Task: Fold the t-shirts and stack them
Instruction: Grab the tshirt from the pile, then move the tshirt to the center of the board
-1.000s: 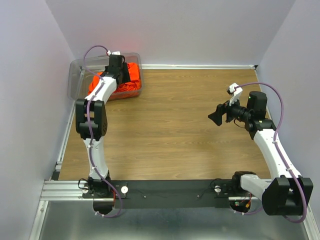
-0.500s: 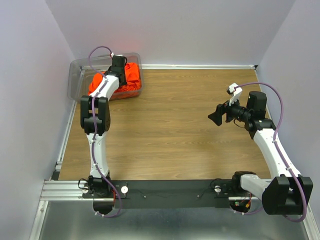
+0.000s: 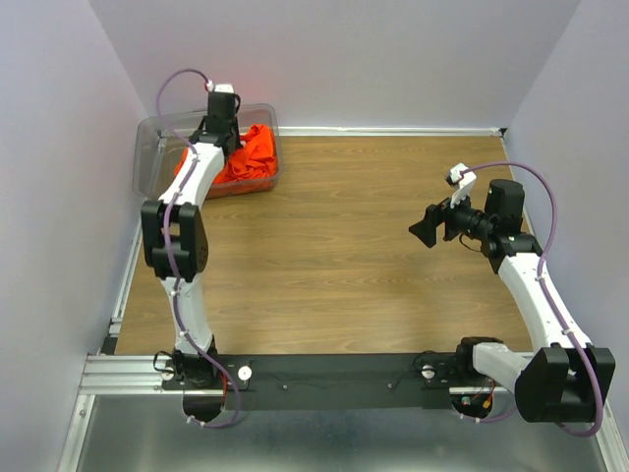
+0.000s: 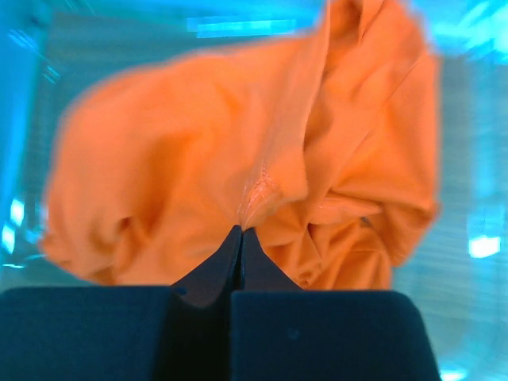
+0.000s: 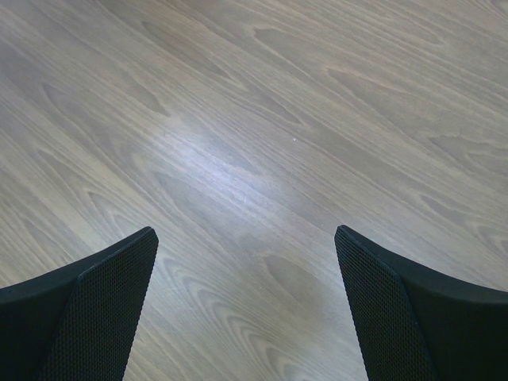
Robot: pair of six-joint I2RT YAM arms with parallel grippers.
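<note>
Orange cloth is pinched between the two dark fingers (image 4: 202, 278) of the left gripper (image 4: 240, 232). The tips are pressed together with no gap, and a small puckered ridge of fabric is caught at their point. The t-shirt (image 4: 182, 159) spreads out from there in a crumpled, unfolded heap with deep creases on its right side. The wrist view is blurred, so no tag or seam detail can be read. Whether the heap is one garment or several cannot be told.

- The heap lies inside a clear plastic bin (image 3: 147, 157) at the far left corner of the table (image 3: 334, 265), against the far wall.
- From above, the left arm reaches out long from its near-edge base, with the wrist over the bin. A fold of orange rises toward the gripper on the bin's right side.

Right gripper (image 5: 244, 233): its fingers (image 5: 95, 309) are spread wide with nothing between them, only bare wood grain showing in the gap. It hangs above the right part of the table, well apart from the bin, pointing left.

A purple cable (image 3: 545, 216) loops over the right arm. The black mounting rail (image 3: 334, 379) runs along the near edge.
</note>
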